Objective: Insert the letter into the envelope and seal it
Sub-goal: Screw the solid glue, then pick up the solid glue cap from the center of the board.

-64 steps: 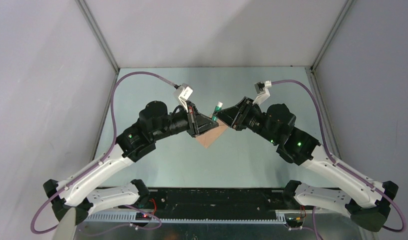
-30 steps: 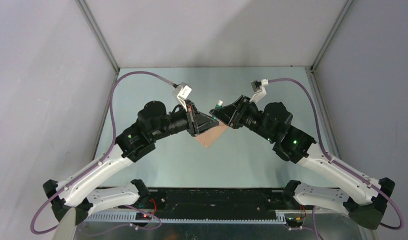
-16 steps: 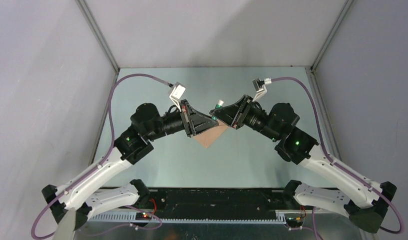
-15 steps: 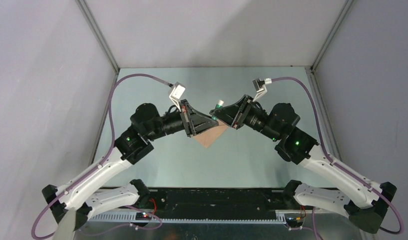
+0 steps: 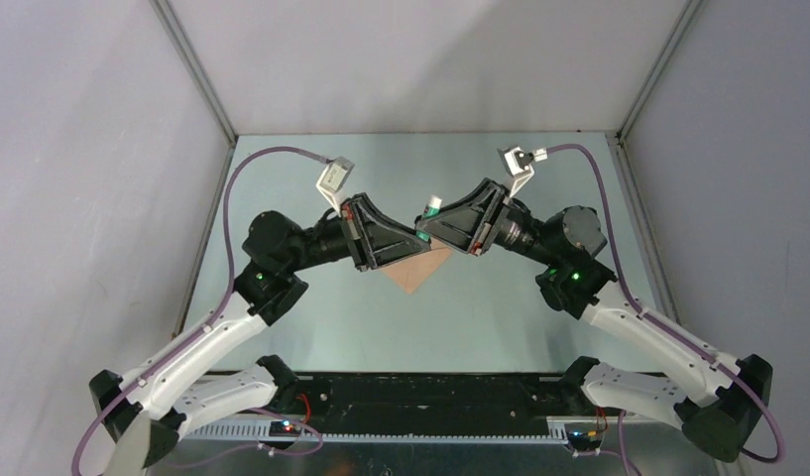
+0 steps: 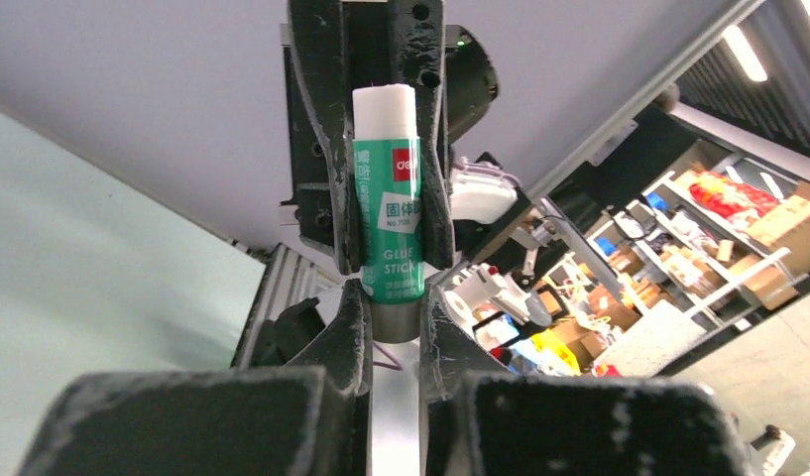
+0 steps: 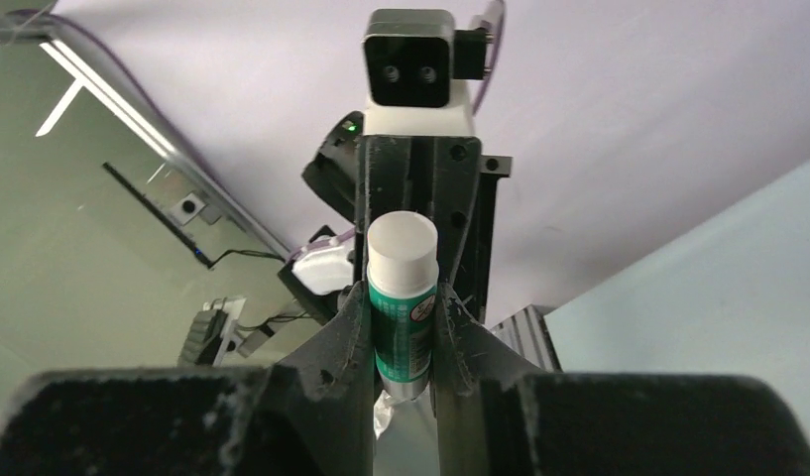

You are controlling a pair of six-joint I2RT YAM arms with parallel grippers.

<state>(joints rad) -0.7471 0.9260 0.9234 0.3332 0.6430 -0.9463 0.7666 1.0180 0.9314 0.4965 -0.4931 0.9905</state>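
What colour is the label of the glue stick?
Green with white lettering on the glue stick; best in left wrist view.

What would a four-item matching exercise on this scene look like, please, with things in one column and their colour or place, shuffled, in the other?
Things:
1. glue stick
2. tan paper
3. left arm's cable
4. table

Descriptions:
A. purple, arching away from the wrist camera
B. pale green surface under everything
C. lying on the table below the two grippers
D. green label, clamped by the left gripper and the right gripper

Pairs: 1-D, 2-C, 3-A, 4-B
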